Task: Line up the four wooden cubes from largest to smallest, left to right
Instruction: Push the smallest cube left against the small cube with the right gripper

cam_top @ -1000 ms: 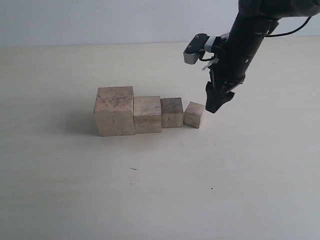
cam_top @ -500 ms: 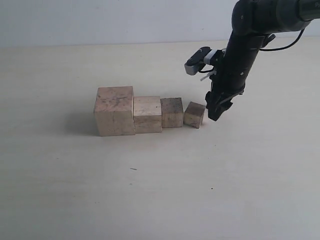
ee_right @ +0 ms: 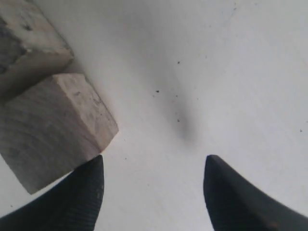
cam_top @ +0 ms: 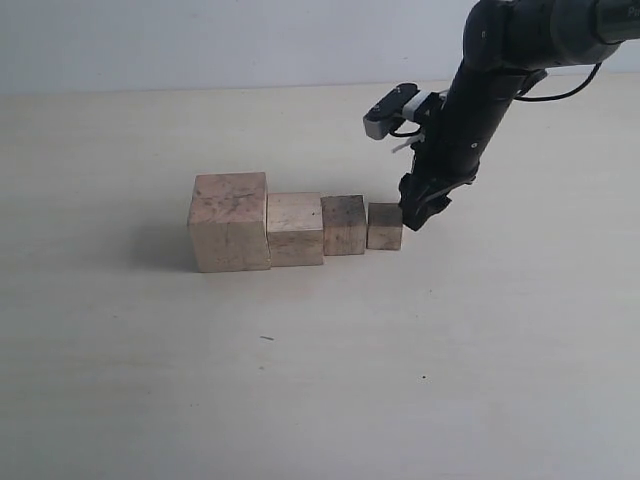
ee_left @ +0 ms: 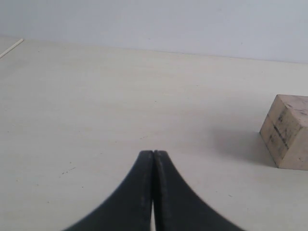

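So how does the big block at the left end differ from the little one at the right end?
The largest cube is far taller and wider than the smallest cube. The largest cube ends the row on the left, the smallest cube on the right. The open right gripper hangs right beside the smallest cube; the largest cube has no gripper by it. Both are pale, scuffed wood.

R arm (cam_top: pixel 482 105) angled down from upper right; R gripper (ee_right: pixel 151 166) jaws apart. L gripper (ee_left: pixel 153 156) jaws pressed together.
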